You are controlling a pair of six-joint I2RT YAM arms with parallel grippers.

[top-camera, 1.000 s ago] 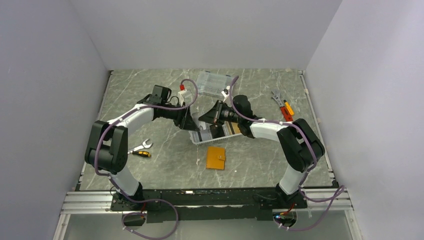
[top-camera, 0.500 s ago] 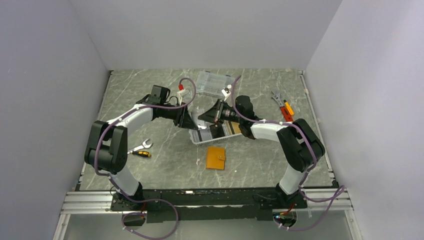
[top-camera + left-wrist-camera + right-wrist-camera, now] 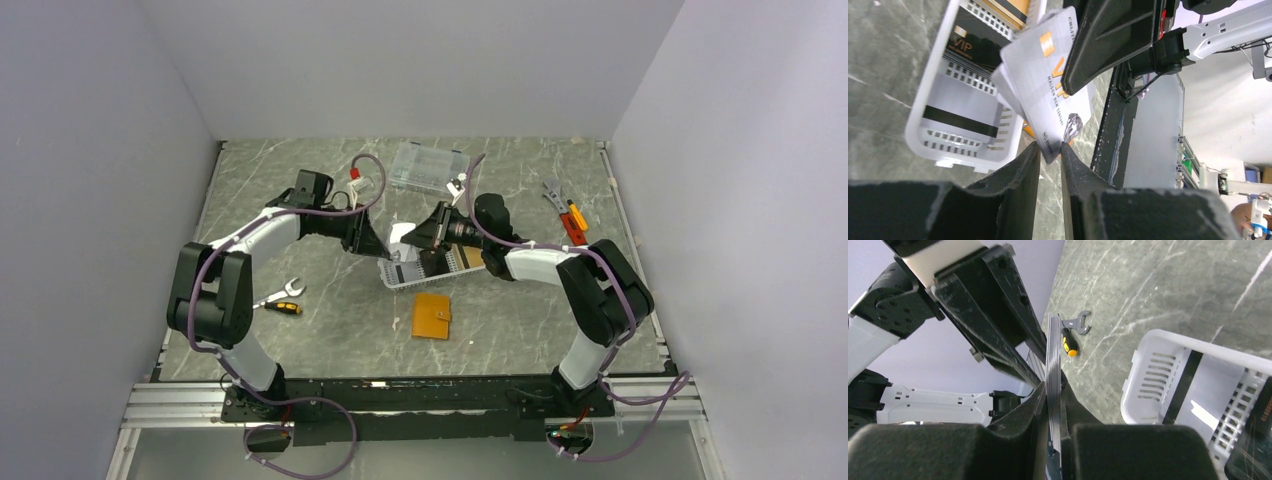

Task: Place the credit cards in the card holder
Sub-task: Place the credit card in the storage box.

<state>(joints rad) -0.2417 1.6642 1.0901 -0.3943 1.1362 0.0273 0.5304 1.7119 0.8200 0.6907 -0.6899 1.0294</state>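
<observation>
- Above the white basket [image 3: 392,281], my left gripper [image 3: 1050,150]: part open around the lower corner of the grey-white card [image 3: 1048,85].
- My right gripper [image 3: 1052,405]: pinched tight on the same card, seen edge-on.
- Card holder [image 3: 432,316]: closed, flat on the table [image 3: 300,200], just nearer than the basket.

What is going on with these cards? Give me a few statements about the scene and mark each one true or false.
1. The left claw is part open around the same grey card that the right claw pinches above the white basket. True.
2. The orange card holder lies open with a card tucked inside. False: it lies closed on the table, on the near side of the basket, with no card showing in it.
3. The white basket is empty. False: cards lie in it, among them a black card marked VIP.
4. A wrench lies on the table on the left arm's side. True.
</observation>
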